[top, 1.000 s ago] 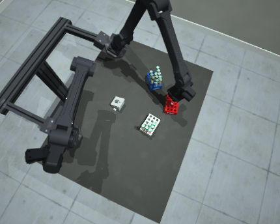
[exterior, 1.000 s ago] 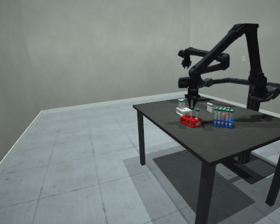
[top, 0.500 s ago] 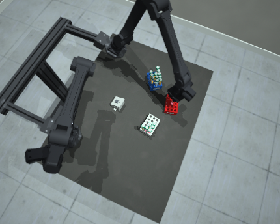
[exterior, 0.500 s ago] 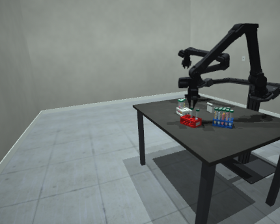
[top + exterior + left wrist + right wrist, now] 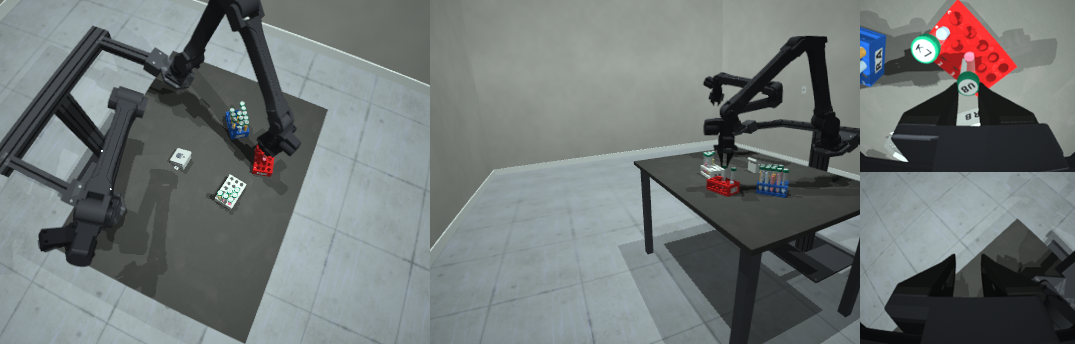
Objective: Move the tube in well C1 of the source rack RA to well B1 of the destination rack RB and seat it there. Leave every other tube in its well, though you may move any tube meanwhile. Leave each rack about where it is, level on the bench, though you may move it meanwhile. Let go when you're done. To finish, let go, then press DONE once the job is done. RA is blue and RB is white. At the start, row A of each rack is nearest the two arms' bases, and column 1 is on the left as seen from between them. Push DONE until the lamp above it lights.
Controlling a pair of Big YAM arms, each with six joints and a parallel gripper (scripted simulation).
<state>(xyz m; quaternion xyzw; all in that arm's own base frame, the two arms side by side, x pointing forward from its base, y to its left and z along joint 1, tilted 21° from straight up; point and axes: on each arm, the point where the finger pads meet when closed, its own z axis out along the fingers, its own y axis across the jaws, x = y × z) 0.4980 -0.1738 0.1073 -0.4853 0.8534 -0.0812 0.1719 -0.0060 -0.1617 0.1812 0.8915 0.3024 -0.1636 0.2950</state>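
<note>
Two claws, and only one has work in it. The left claw (image 5: 267, 149) (image 5: 724, 164) (image 5: 967, 87) is clamped on the U8 tube (image 5: 264, 158) (image 5: 725, 174) (image 5: 967, 83) at the red rack (image 5: 270, 172) (image 5: 716, 189) (image 5: 948, 57); the right claw (image 5: 116, 214) (image 5: 716, 103) (image 5: 968, 259) stands partly apart with nothing in it, raised well away from the racks.

Keep the grip steady and the tube upright, and move it straight along the well's line; any sideways pull while its foot is inside would tip the rack. I cannot tell how deep it sits. If it is being parked, feel for the bottom before letting go; if lifted, clear the neighbouring K7 tube (image 5: 733, 175) (image 5: 926, 47) before swinging across.

Where the task's tube is I can't say for certain: it may be U8, or it may be in the blue rack (image 5: 230, 125) (image 5: 772, 192) (image 5: 882, 44), whose C1 I cannot pick out. Check that before filling B1 of the white rack (image 5: 239, 192) (image 5: 710, 172) (image 5: 969, 117).

Count on the bench (image 5: 190, 240) (image 5: 680, 177) (image 5: 1033, 23) (image 5: 1013, 241): three racks, one white button box (image 5: 180, 158) (image 5: 753, 165). Red rack: two tubes at it, eight open wells in sight. Blue rack: roughly a dozen tubes, too crowded to number exactly. White rack: a cluster of tubes at one end, open wells at the other, too small to count surely.
</note>
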